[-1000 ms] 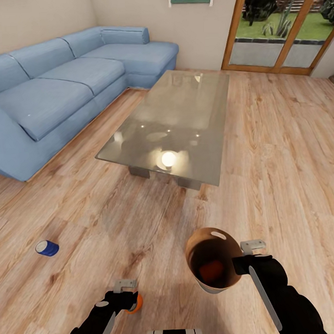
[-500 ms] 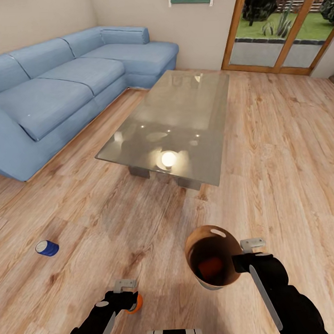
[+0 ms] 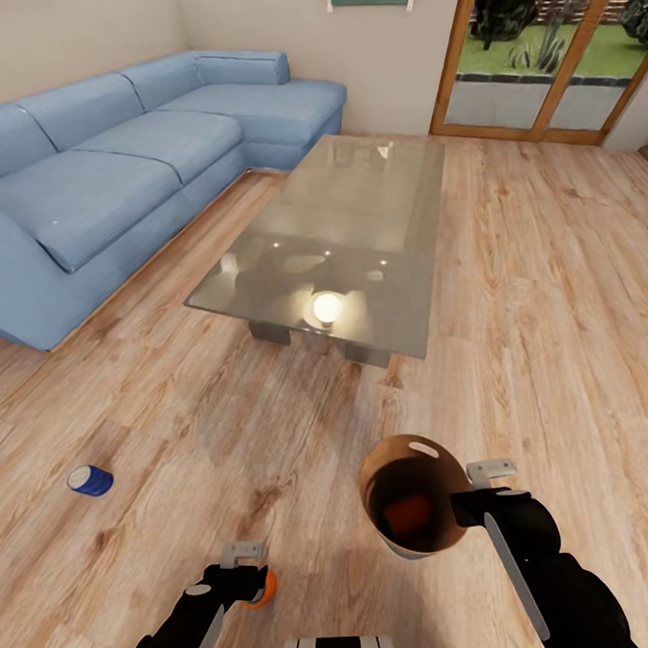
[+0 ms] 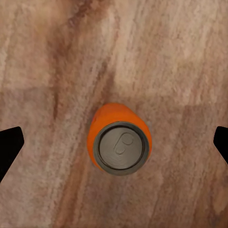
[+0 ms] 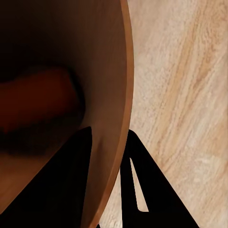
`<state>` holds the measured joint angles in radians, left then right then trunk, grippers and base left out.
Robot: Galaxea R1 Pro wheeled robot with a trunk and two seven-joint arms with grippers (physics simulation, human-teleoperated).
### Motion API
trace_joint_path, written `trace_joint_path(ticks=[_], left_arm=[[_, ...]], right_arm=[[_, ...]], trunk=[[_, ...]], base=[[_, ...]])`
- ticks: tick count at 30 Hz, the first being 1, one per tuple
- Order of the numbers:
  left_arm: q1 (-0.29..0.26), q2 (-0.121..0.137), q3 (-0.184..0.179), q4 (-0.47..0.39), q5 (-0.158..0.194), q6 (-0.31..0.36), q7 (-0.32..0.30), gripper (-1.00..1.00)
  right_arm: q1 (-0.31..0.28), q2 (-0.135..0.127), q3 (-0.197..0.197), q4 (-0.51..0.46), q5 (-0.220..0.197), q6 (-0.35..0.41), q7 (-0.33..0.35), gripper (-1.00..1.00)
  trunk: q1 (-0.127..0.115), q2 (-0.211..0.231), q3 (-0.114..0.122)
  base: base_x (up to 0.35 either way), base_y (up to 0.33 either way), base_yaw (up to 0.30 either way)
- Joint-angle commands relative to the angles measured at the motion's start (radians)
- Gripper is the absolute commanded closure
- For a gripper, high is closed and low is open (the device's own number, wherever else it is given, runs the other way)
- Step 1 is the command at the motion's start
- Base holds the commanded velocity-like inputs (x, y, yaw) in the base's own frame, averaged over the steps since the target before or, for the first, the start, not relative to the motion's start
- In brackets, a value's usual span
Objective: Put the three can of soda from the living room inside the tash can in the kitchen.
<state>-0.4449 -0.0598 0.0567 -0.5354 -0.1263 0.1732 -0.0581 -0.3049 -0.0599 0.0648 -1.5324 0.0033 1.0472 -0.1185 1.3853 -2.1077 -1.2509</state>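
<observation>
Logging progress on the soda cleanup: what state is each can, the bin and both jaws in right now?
Orange can: upright on the floor, between open left jaws, not gripped.
Blue can: upright on the floor.
Second orange can: inside the bin.
Trash can: lifted, tilted, rim pinched by right gripper.

Your room is evenly bright; a lamp's glare spots the glass coffee table, well ahead of the end effectors. Soft shadows mark the floor. The bin's interior reads dim.
</observation>
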Motion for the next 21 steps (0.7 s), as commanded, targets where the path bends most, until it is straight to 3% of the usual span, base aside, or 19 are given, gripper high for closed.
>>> trace_joint_path(ticks=[1,17,21], left_arm=[[0.0,0.0,0.0,0.0,0.0,0.0,0.0,-1.0],[0.0,0.0,0.0,0.0,-0.001,0.0,0.001,-1.0],[0.0,0.0,0.0,0.0,0.0,0.001,0.0,-1.0]], right_arm=[[0.0,0.0,0.0,-0.001,-0.011,0.0,0.001,1.0],[0.0,0.002,0.0,-0.024,-0.01,0.0,0.0,1.0],[0.001,0.004,0.0,-0.027,-0.01,0.0,0.0,1.0]], trunk=[[0.0,0.0,0.0],[0.0,0.0,0.0],[0.015,-0.028,-0.013]], base=[[0.0,0.0,0.0],[0.0,0.0,0.0],[0.0,0.0,0.0]])
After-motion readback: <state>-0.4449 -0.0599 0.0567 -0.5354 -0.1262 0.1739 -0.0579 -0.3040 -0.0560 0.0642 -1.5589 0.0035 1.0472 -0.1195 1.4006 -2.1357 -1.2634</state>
